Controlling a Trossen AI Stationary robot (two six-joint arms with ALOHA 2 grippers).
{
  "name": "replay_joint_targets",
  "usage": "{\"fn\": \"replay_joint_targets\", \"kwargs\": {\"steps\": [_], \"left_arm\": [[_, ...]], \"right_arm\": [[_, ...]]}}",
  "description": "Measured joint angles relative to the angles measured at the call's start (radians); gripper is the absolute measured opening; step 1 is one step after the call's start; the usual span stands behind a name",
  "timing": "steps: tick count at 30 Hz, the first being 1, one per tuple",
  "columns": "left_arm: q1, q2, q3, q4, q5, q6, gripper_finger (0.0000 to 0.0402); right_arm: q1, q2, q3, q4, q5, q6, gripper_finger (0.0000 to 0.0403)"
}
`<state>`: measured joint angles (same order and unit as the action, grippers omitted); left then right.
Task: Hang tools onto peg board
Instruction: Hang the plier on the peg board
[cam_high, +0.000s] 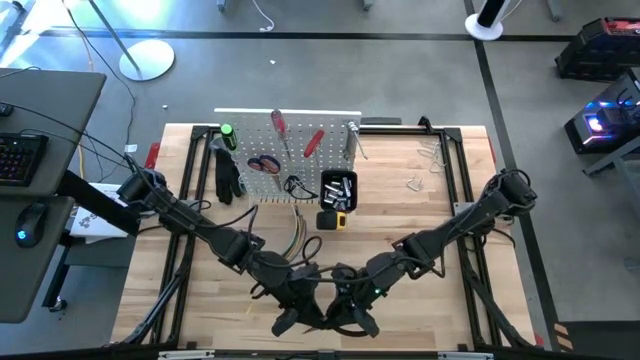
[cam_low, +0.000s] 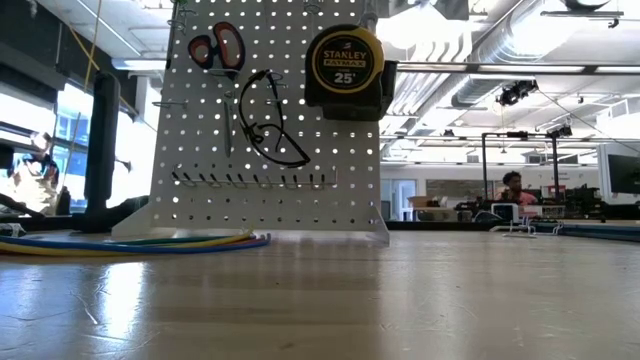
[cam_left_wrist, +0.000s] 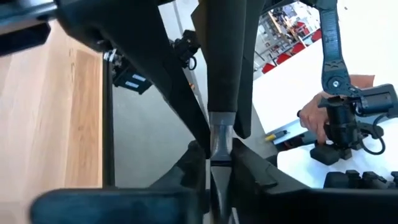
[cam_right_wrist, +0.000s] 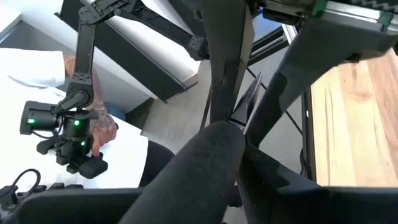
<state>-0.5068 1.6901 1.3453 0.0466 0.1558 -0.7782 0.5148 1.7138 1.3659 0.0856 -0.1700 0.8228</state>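
At the middle of the table's near edge, my left gripper (cam_high: 292, 322) and my right gripper (cam_high: 352, 322) meet, both shut on one dark-handled tool (cam_left_wrist: 224, 62) with a grey metal part. The tool is held up off the table. I cannot tell which kind of tool it is. The white peg board (cam_high: 290, 150) stands at the far left. It carries red scissors (cam_low: 217, 47), a yellow tape measure (cam_low: 344, 62), red screwdrivers (cam_high: 313, 142) and a black bin (cam_high: 338, 188). The low view shows neither gripper. My left gripper pinches the tool's grey metal part (cam_left_wrist: 221, 134) between its two fingers. The dark handle runs on past the fingertips, clear of the table. My right gripper is shut on the same tool. Its own finger (cam_right_wrist: 199, 162) hides the contact, and the dark shaft (cam_right_wrist: 225, 93) sticks out beyond it, lifted clear.
Coloured cables (cam_high: 300, 235) lie curved in front of the board. Loose metal clips (cam_high: 417, 182) lie at the far right. A black frame (cam_high: 470, 200) borders the table. Beyond the near edge, a person's hand (cam_right_wrist: 99, 130) holds a small control arm.
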Motion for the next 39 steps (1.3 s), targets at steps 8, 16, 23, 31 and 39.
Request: {"fn": "replay_joint_targets", "kwargs": {"steps": [8,16,23,31,39], "left_arm": [[-0.005,0.0,0.002,-0.041,-0.007,0.002,0.0033],[-0.023,-0.021,0.005,-0.102,-0.021,-0.02,0.0033],[-0.071,-0.03,0.003,-0.169,0.019,-0.101,0.0027],[-0.101,-0.032,0.003,-0.181,-0.02,-0.167,0.0026],[-0.168,-0.117,-0.003,-0.272,-0.035,-0.171,0.0026]], "right_arm": [[0.016,0.0,0.0,0.009,-0.001,0.073,0.0149],[0.012,-0.028,0.0,0.017,-0.047,0.168,0.025],[0.021,-0.067,0.0,-0.054,-0.078,0.182,0.0252],[0.02,-0.078,0.0,-0.118,-0.059,0.193,0.0253],[0.031,-0.189,0.002,-0.334,0.02,0.162,0.0254]]}}
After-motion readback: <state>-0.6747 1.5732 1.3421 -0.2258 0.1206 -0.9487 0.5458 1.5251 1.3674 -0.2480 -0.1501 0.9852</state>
